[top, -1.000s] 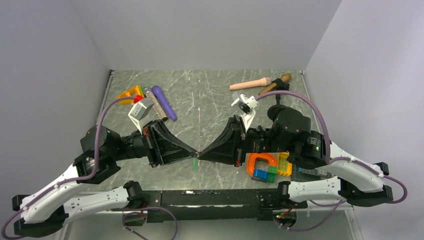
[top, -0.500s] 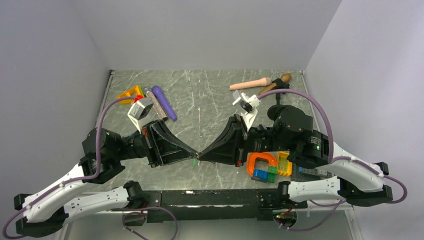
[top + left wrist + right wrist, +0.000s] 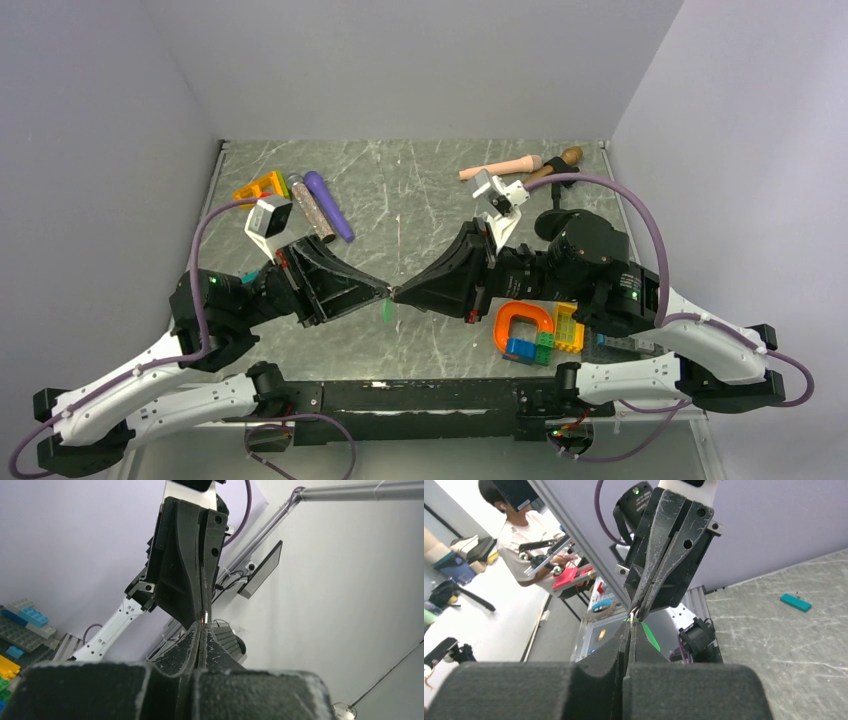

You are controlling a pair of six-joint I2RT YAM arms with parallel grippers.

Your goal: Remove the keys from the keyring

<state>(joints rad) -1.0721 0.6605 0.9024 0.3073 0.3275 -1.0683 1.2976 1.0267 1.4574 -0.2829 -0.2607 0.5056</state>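
Both pressed together, left pincer (image 3: 384, 291) and right pincer (image 3: 398, 293) pinch the thin metal keyring (image 3: 633, 614); twist apart gently; let the bright green flat key (image 3: 650, 636) slide free.

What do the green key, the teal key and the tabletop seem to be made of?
Small flat bright green key: likely plastic, smooth, even saturated colour. Flat teal oblong key: probably matte plastic, uniform colour. Grey-green veined tabletop: polished marble or marble-print laminate, pale veins, soft sheen.
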